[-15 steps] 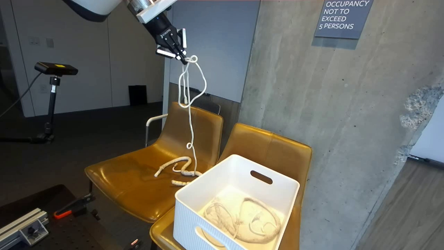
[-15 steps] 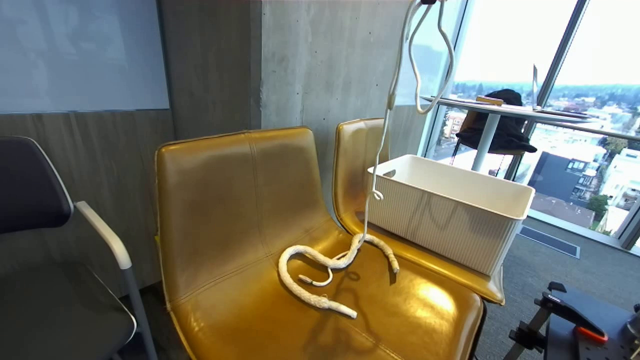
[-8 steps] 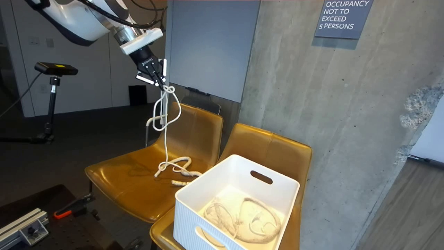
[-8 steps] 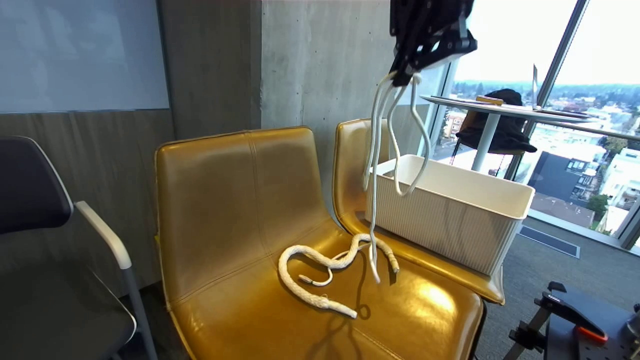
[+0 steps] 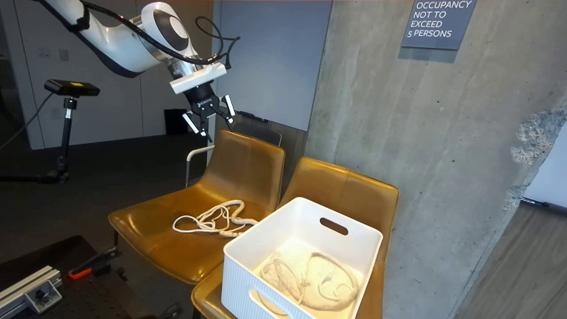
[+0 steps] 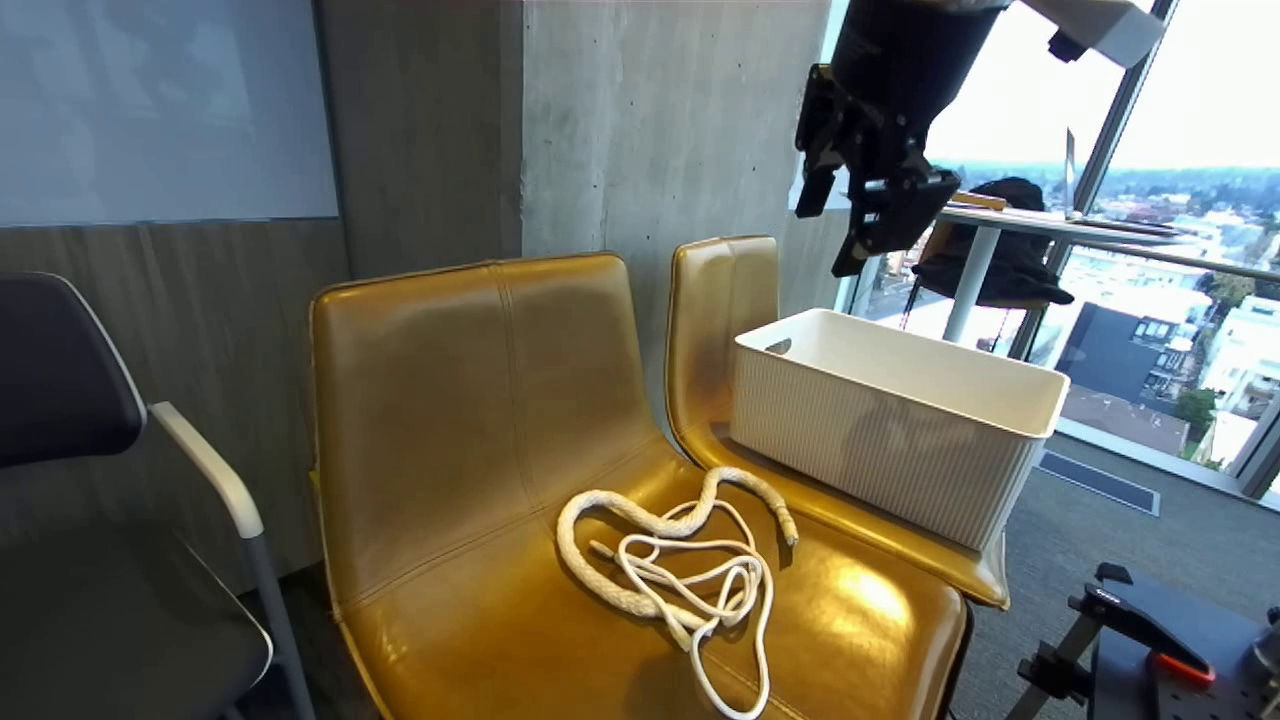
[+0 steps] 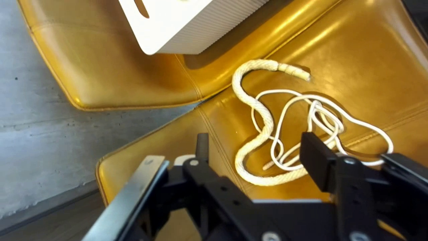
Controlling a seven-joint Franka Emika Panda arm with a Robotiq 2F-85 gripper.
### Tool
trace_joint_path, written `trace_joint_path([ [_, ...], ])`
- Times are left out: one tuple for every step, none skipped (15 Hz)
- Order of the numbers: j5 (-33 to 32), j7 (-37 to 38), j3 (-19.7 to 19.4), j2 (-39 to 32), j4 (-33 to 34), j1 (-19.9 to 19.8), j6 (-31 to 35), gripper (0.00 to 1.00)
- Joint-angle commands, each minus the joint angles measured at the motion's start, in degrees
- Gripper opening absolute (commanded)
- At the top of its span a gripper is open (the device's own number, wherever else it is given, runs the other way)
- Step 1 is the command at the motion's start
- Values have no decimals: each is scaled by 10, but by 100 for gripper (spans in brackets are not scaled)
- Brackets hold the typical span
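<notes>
My hand (image 5: pixel 220 134) stands spread, holding nothing; in an exterior view the white cord (image 5: pixel 206 226) lies at six o'clock, on the tan chair (image 5: pixel 159 223). Release seems done; next likely calls for clearance.

white arm (image 5: pixel 119 48), black tool (image 5: pixel 220 135)

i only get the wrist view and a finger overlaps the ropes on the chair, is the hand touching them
Observer: No, both exterior views show a gap between the hand and the thick rope and thin cord on the tan chair.
Operator: ok, is there more of that stuff elsewhere
Observer: Yes, an exterior view shows pale strands looped inside the white bin.
Operator: and whats beside that tan chair, away from the bin
Observer: A dark chair stands there, seen in an exterior view.
</notes>
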State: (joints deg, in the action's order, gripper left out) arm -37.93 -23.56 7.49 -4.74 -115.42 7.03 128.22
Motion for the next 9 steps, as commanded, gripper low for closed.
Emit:
trace_joint_path([
  [18,-38,-39,21,-50,-46,70,100],
  [17,-51,-54,21,-61,-63,92,100],
  [13,-56,-67,16,-70,-77,117,100],
  [14,-69,-82,11,-76,-93,139,100],
  [15,-77,-95,4,-80,-108,162,100],
  [19,-91,-109,-4,-83,-124,187,100],
  [27,-105,-119,-14,-83,-138,208,100],
  [34,-121,-129,-25,-82,-151,229,100],
  [44,-138,-137,-38,-81,-163,249,100],
])
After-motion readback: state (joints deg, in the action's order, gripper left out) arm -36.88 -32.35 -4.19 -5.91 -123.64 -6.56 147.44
